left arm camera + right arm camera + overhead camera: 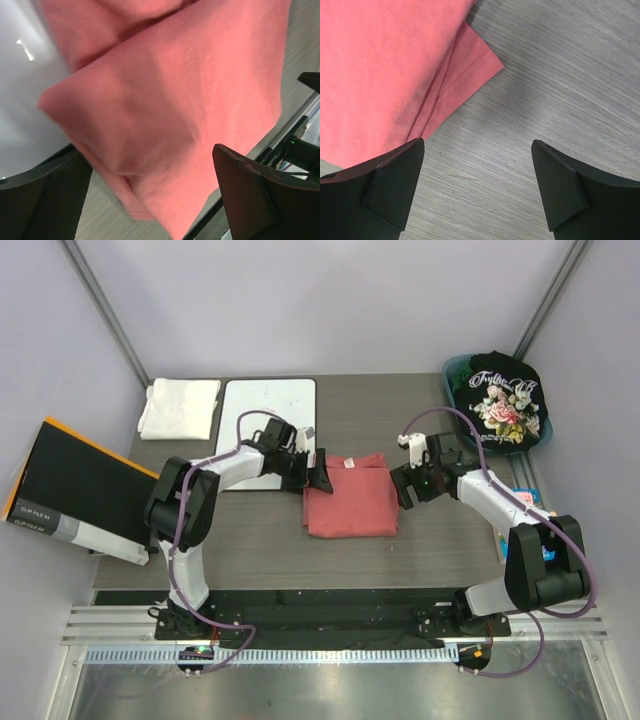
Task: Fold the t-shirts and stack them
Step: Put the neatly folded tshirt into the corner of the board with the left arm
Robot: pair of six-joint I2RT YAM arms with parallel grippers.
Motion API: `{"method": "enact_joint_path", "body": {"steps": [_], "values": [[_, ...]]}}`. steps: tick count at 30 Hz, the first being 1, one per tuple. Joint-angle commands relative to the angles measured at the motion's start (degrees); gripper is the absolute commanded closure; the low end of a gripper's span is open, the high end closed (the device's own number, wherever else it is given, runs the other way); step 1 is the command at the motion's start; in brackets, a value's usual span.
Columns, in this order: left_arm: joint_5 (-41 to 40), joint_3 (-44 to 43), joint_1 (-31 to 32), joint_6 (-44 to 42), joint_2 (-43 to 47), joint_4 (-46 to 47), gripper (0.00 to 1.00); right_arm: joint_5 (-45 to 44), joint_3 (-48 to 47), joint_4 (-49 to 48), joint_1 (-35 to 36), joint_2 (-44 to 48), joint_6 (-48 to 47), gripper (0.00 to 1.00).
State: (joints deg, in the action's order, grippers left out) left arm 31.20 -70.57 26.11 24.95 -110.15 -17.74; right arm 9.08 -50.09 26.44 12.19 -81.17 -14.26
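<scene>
**Salmon-red t-shirt folded flat, one arm at each side**

- Salmon-red t-shirt: lies on the table as a rough rectangle of several layers. Sleeve hems show at its far edge.
- Left pincer: at the shirt's far-left corner. The jaws stand wide apart. In the left wrist view a bunched, folded corner of the shirt fills the gap between the two fingers. The cloth lies loose there and neither pad presses on it.
- Right pincer: just beside the shirt's right edge, low over the table. The jaws are spread and nothing is gripped. In the right wrist view the gap frames bare wood-grain table. The layered, stitched hem of the shirt ends at the inner finger. Whether that finger touches the cloth cannot be told.
- White t-shirt: folded, well to the far left of the salmon-red shirt.
- Whiteboard: between the white t-shirt and the salmon-red shirt, on the far-left side. The left arm crosses its near part.
- Black t-shirt: floral print and white script facing up, heaped in a teal basket well to the far right of the salmon-red shirt.
</scene>
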Motion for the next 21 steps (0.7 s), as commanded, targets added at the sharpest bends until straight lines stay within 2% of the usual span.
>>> {"method": "enact_joint_path", "body": {"steps": [1, 8, 11, 12, 14, 15, 16, 17, 18, 19, 20, 21], "values": [[1.8, 1.0, 2.1, 3.1, -2.1, 4.6, 0.02, 0.3, 0.4, -2.8, -0.1, -0.9, 1.9, 0.07], [3.2, 0.5, 2.5, 6.2, -3.5, 7.5, 0.07, -5.3, -0.4, -4.1, -0.1, -4.1, 2.2, 0.08], [4.7, 1.0, 2.5, 7.5, -3.7, 9.6, 0.19, -5.6, -0.5, -4.6, -0.1, -5.1, 2.5, 0.08], [5.0, 1.2, 2.5, 7.7, -3.8, 9.9, 0.29, -5.7, -0.7, -4.8, -0.1, -5.1, 2.5, 0.08], [6.5, 1.6, 2.5, 8.5, -4.4, 11.2, 0.39, -6.3, -0.9, -4.9, -0.2, -5.4, 2.3, 0.08], [6.9, 1.7, 2.5, 9.0, -4.6, 11.6, 0.49, -6.4, -1.4, -5.0, -0.1, -5.7, 2.2, 0.08], [7.0, 1.9, 2.5, 9.8, -5.2, 12.8, 0.53, -6.6, -1.6, -5.0, -0.1, -5.8, 2.1, 0.08], [7.2, 2.0, 2.6, 10.3, -5.6, 13.1, 0.63, -6.7, -1.9, -5.0, -0.1, -5.8, 2.0, 0.08], [7.1, 1.9, 2.7, 10.6, -5.8, 13.2, 0.81, -7.0, -2.0, -5.1, -0.1, -5.8, 1.9, 0.08], [7.0, 2.0, 2.8, 10.7, -6.0, 13.9, 0.85, -7.1, -2.1, -4.9, -0.1, -5.8, 2.0, 0.08], [6.8, 1.9, 2.9, 11.3, -6.5, 14.0, 0.95, -7.1, -2.4, -5.0, -0.2, -5.7, 2.0, 0.08], [6.8, 1.8, 3.0, 11.6, -6.6, 14.0, 1.0, -7.2, -2.3, -4.9, -0.1, -5.6, 1.8, 0.08]]}}
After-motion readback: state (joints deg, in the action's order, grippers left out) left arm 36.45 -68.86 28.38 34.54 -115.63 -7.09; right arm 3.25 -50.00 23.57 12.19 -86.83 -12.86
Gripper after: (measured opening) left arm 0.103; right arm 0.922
